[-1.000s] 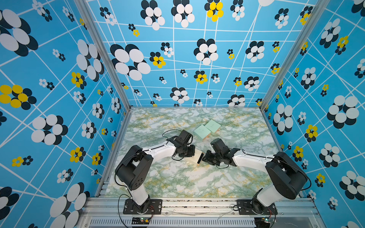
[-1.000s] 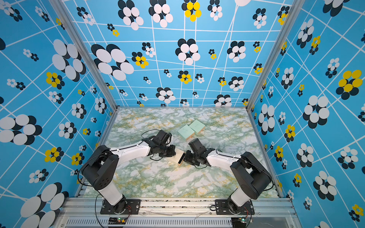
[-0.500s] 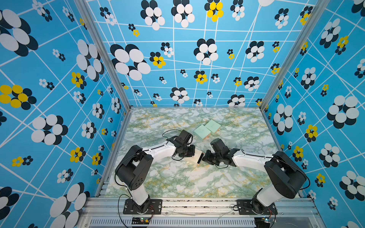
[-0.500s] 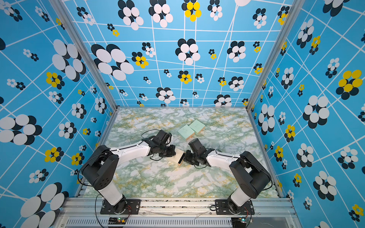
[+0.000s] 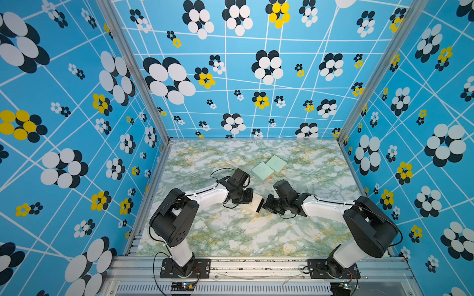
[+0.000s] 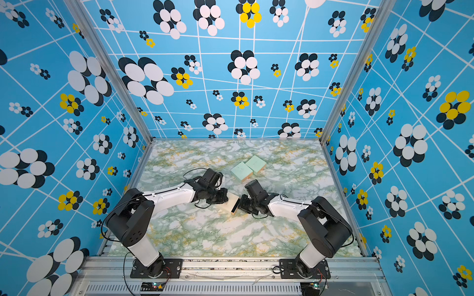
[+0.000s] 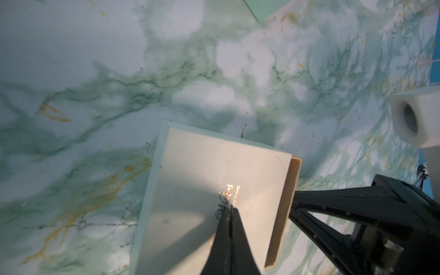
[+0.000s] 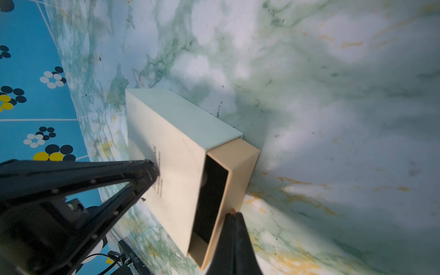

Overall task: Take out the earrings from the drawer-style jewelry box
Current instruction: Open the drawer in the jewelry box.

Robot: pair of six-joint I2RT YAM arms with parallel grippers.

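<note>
The drawer is only a little way out of the jewelry box. The left hand, squeezed closed, presses down on the box top. The right hand, also pinched tight, touches the drawer's rim. The earrings don't show; they are likely inside, in the dark. Next, the drawer must slide out more.

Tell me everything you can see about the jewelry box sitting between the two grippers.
The jewelry box lies flat on the marble table. It has a cream, cardboard-looking sleeve with a mint-green side and gold script on top. Its tan drawer is slid partly out and shows a dark inside whose contents cannot be made out. The shut left gripper rests on the top by the script. The shut right gripper meets the drawer's front rim.
</note>
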